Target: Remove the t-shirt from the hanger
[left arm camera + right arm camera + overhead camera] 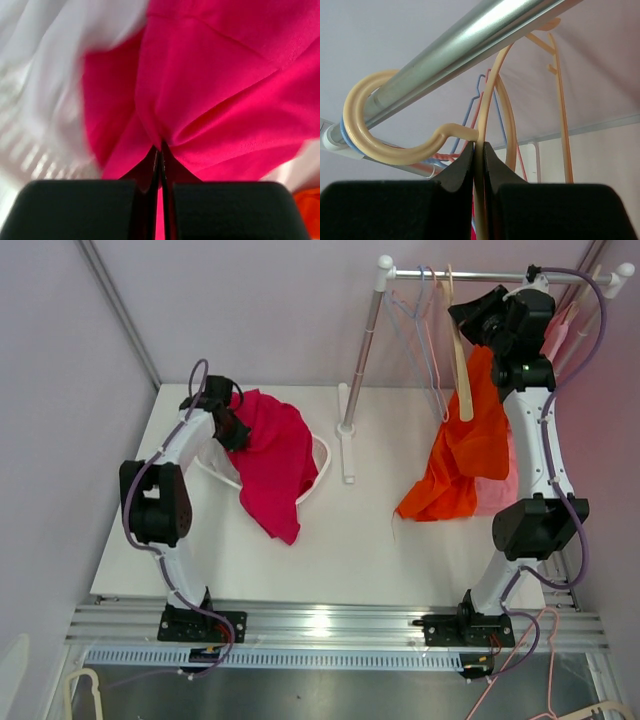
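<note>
Lilac walls enclose the white counter [350, 550], with a garment stand [362, 350] at its far right.

Your left claw [161, 150] is closed tight on a fold of the magenta knit t-shirt [215, 85], and cloth bunches between its fingers. That shirt lies heaped at the counter's far left, draped across a white curved rim [322, 465]; hanger or basket, you cannot tell.

Your right claw [479, 150] is clamped narrow on the neck of the cream plastic hanger [380, 150], just below its hook, which sits over the silver metal rail [470, 45]. Beneath that arm an orange t-shirt [460, 460] hangs slack, with a pale pink garment [497, 490] just behind it. Whether the orange one sits on the clamped hanger is unclear.

Assessment: both shirts look light, limp and stretchy. They will likely sag, snag on hanger ends and slip from a shallow pinch. Take a deep fold at the shoulder seam or hem, never a single layer. The hanger appears stiff and smooth. Its neck is the sound hold, though it may swivel on the rail.
</note>
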`<state>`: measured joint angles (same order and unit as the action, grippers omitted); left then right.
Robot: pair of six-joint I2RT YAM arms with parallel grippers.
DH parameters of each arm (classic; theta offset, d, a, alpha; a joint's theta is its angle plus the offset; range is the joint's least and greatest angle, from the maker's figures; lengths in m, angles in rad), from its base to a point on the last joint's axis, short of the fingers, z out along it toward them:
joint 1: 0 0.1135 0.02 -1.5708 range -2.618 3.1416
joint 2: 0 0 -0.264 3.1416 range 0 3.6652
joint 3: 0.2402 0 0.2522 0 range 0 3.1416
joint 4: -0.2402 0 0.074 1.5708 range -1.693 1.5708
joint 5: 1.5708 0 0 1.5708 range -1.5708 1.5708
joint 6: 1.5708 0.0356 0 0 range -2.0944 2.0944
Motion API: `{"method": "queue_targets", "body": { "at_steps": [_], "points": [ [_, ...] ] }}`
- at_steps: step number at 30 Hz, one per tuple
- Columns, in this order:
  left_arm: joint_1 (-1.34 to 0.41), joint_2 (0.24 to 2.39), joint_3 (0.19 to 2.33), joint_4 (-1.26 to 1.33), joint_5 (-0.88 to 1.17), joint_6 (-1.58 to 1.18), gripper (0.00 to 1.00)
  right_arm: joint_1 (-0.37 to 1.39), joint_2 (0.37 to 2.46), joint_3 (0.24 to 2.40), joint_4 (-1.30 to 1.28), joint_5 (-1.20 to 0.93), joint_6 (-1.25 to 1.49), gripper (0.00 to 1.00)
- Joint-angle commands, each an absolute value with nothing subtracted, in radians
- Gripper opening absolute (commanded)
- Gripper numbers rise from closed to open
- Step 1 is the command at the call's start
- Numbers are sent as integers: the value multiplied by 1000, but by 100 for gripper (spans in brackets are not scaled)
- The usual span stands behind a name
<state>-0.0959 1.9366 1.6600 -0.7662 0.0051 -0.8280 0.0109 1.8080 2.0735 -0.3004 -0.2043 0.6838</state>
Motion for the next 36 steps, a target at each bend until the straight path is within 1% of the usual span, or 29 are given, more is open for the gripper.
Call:
{"method": "queue_targets", "body": {
  "at_steps": [1, 2, 3, 4, 6, 8, 10, 11, 12, 13, 14, 15, 16, 17, 18, 19, 21, 23, 24, 26, 27, 32, 36],
  "points": [
    [-161, 1689, 1511, -735, -110, -885, 0, 8, 1763, 2062, -330, -210, 664, 0],
    [-194, 1642, 1389, -689, -133, -887, 0, 8, 1763, 2060, -331, -213, 661, 0],
    [-208, 1552, 1353, -661, -149, -884, 1, 9, 1761, 2059, -334, -212, 661, 0],
    [-222, 1513, 1285, -634, -173, -882, 1, 8, 1758, 2057, -336, -212, 661, 0],
    [-235, 1456, 1190, -557, -155, -888, 1, 9, 1755, 2052, -336, -212, 660, 0],
    [-224, 1480, 1186, -573, -103, -893, 1, 9, 1750, 2046, -336, -212, 660, 0],
    [-219, 1579, 1256, -644, -75, -890, 1, 9, 1750, 2045, -336, -216, 660, 0],
    [-221, 1615, 1288, -722, -81, -885, 0, 8, 1753, 2048, -336, -219, 660, 0],
    [-221, 1644, 1342, -730, -66, -868, 1, 9, 1756, 2049, -342, -224, 661, 0],
    [-221, 1676, 1351, -730, -42, -856, 9, 9, 1758, 2052, -344, -229, 660, 0],
    [-221, 1677, 1359, -730, -40, -853, 19, 9, 1761, 2054, -347, -232, 660, 4],
    [-221, 1666, 1356, -707, -37, -851, 35, 8, 1761, 2056, -348, -235, 660, 12],
    [-221, 1628, 1339, -692, -37, -853, 71, 9, 1759, 2056, -350, -241, 658, 16],
    [-221, 1605, 1329, -681, -47, -853, 80, 9, 1758, 2060, -351, -241, 650, 21],
    [-221, 1576, 1322, -673, -60, -854, 89, 9, 1756, 2069, -362, -238, 646, 33],
    [-222, 1550, 1322, -675, -77, -854, 99, 9, 1755, 2080, -374, -221, 637, 38],
    [-225, 1476, 1331, -690, -129, -839, 100, 8, 1749, 2109, -437, -180, 597, 49],
    [-233, 1410, 1368, -751, -172, -825, 99, 9, 1740, 2151, -497, -119, 568, 55],
    [-236, 1387, 1379, -761, -195, -818, 99, 8, 1730, 2161, -512, -101, 539, 61],
    [-251, 1344, 1402, -776, -209, -804, 100, 9, 1701, 2180, -550, -49, 508, 65],
    [-261, 1306, 1422, -776, -228, -793, 99, 9, 1691, 2186, -569, -28, 482, 69],
    [-368, 1252, 1540, -818, -346, -726, 100, 9, 1622, 2194, -621, 121, 387, 70],
    [-463, 1247, 1565, -798, -420, -677, 100, 9, 1640, 2236, -663, 247, 319, 70]
  ]
}}
